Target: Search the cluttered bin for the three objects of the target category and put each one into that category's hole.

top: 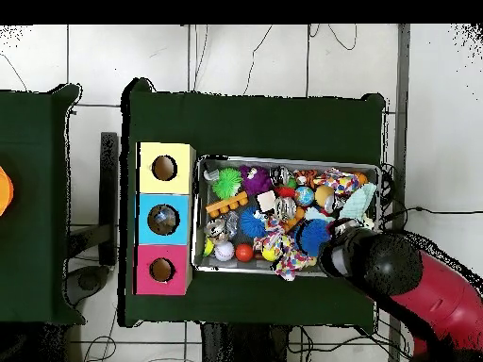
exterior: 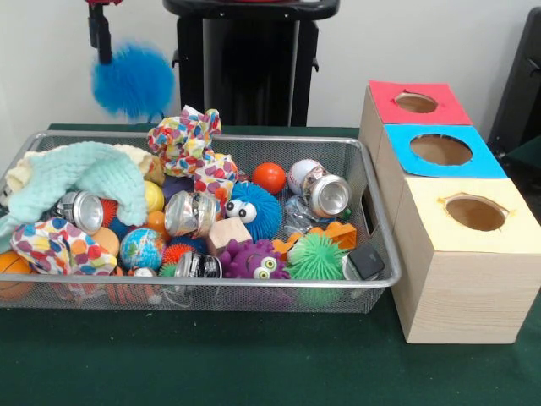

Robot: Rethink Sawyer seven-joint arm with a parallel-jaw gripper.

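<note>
The bin (exterior: 385, 254) is fine silver wire mesh with a smooth metal rim. The cans (exterior: 328, 194) in it are shiny, dented metal. A fuzzy blue ball (exterior: 133, 79) looks soft and hairy; the green ball (exterior: 315, 256) is rubbery and spiked. The mint cloth (exterior: 89, 173) is a knitted weave. The boxes (exterior: 461, 279) show pale wood grain, topped with matt coloured paper. Matt green felt covers the counter (exterior: 211, 355).

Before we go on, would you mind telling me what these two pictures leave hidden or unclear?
- Gripper: in the front view the top edge cuts it off; it carries a blue fuzzy ball, but how it holds it cannot be seen.
- In the overhead view the red and black arm covers that gripper and the bin's corner.
- Holes: the red box and yellow box show only dark insides.
- Things under the pale green cloth are hidden.
</note>
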